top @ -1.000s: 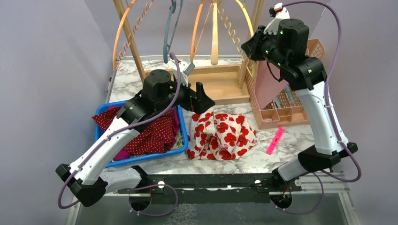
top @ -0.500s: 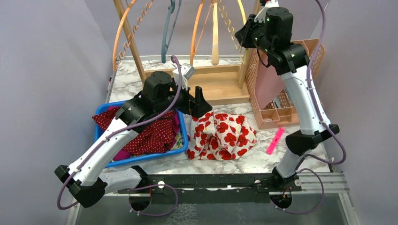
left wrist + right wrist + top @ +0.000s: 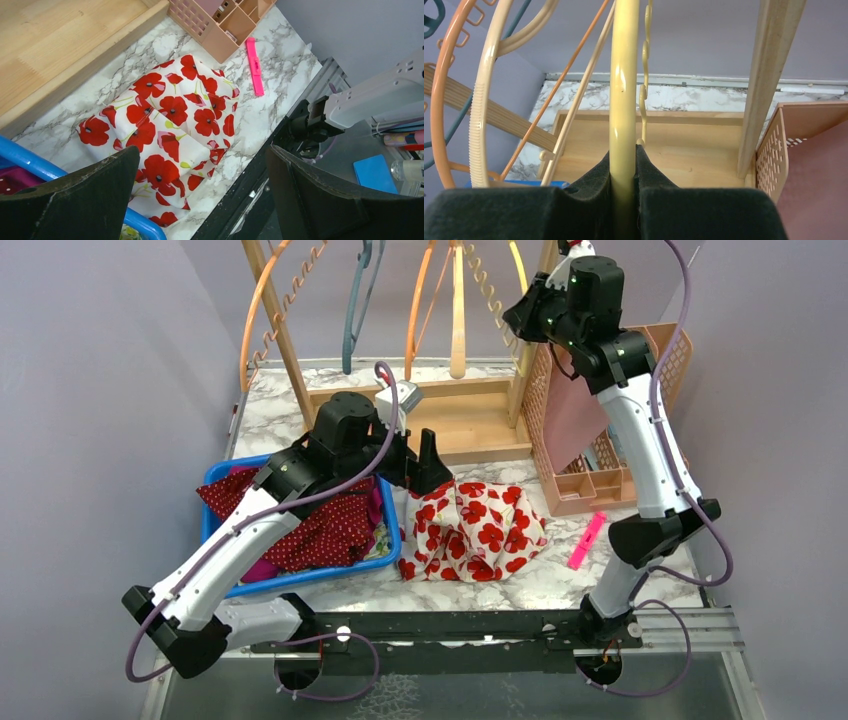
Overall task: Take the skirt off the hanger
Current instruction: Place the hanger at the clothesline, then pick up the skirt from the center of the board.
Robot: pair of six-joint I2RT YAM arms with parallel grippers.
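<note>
The skirt point(image 3: 470, 530), white with red poppies, lies crumpled on the marble table, off the hanger; the left wrist view shows it from above point(image 3: 170, 125). My left gripper point(image 3: 425, 455) hovers well above its left edge, open and empty point(image 3: 202, 155). The hanger point(image 3: 624, 100) is pale yellow and hangs at the wooden rack, its curved arm showing near the top of the top view point(image 3: 517, 265). My right gripper point(image 3: 520, 320) is raised high by the rack's right post, shut on the hanger's bar point(image 3: 624, 155).
The wooden rack point(image 3: 470, 425) carries several other hangers, among them an orange one point(image 3: 250, 320) and a teal one point(image 3: 352, 320). A blue bin point(image 3: 300, 583) of red dotted cloth lies left of the skirt. A pink basket point(image 3: 590, 485) and pink marker point(image 3: 586, 540) lie right.
My right arm has swung back and slightly left with the hanger, then nearly settled. The left gripper has come down slightly over the skirt and stayed open.
</note>
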